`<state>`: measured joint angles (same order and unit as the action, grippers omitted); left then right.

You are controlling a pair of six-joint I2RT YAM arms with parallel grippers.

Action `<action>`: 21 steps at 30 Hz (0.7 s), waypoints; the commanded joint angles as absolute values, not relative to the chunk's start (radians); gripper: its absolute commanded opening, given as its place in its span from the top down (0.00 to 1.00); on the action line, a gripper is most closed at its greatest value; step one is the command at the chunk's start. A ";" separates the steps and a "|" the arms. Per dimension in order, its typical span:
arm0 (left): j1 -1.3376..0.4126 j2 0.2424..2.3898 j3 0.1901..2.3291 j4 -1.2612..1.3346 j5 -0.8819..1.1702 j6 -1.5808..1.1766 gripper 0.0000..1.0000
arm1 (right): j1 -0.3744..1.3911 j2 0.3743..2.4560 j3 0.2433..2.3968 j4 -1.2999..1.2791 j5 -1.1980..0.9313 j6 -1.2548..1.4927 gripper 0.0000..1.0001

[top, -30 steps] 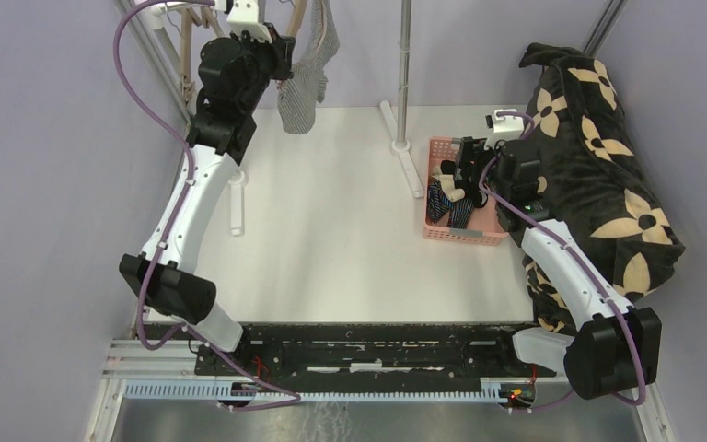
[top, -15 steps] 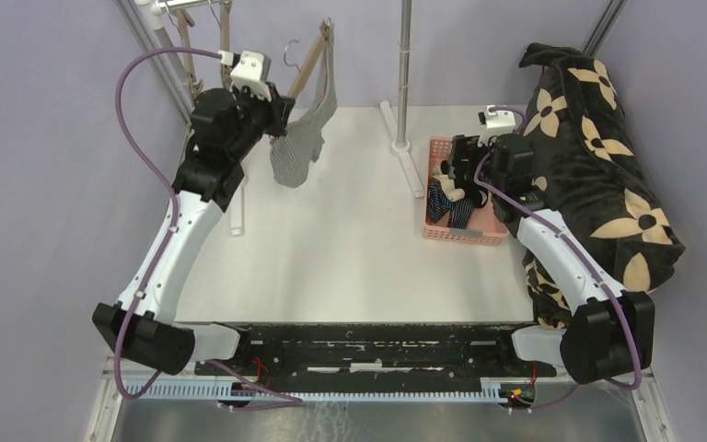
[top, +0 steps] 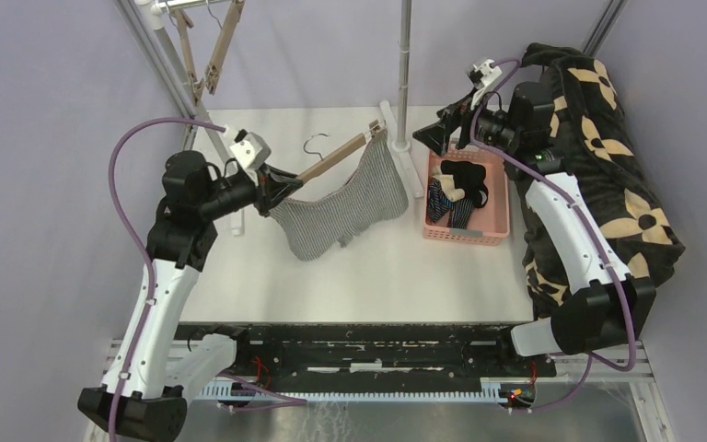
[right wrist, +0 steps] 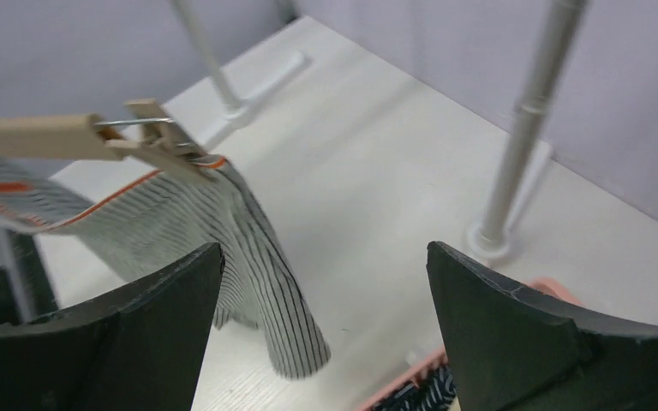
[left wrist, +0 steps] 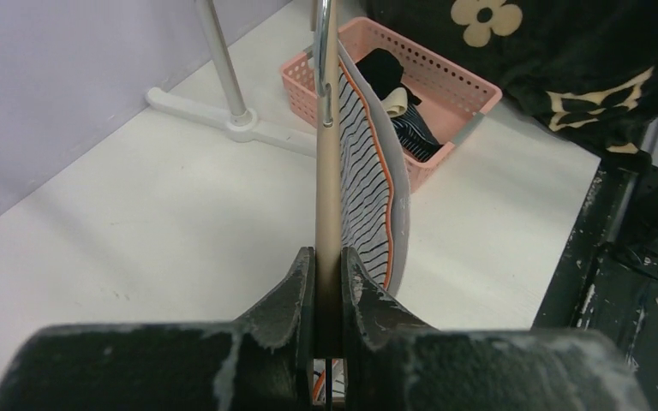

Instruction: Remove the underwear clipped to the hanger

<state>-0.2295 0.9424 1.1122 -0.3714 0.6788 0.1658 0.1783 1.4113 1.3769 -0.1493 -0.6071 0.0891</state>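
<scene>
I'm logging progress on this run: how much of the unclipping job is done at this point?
Done: the black pair and the dark striped pair lie in the pink basket. In hand: the left claw clamps the wooden hanger, holding it toward the open right claw. Left: the grey-striped pair hangs clipped to that hanger and has to come off.

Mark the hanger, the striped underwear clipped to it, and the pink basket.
hanger (top: 336, 158): top external view, middle of the wooden bar.
grey-and-white striped underwear (top: 336, 214): top external view, centre of the hanging cloth.
pink basket (top: 465, 236): top external view, its near wall.
</scene>
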 commanded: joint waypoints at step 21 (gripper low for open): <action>-0.015 1.037 1.061 0.006 1.372 -0.113 0.97 | 0.160 1.455 1.484 0.079 -1.269 0.310 0.06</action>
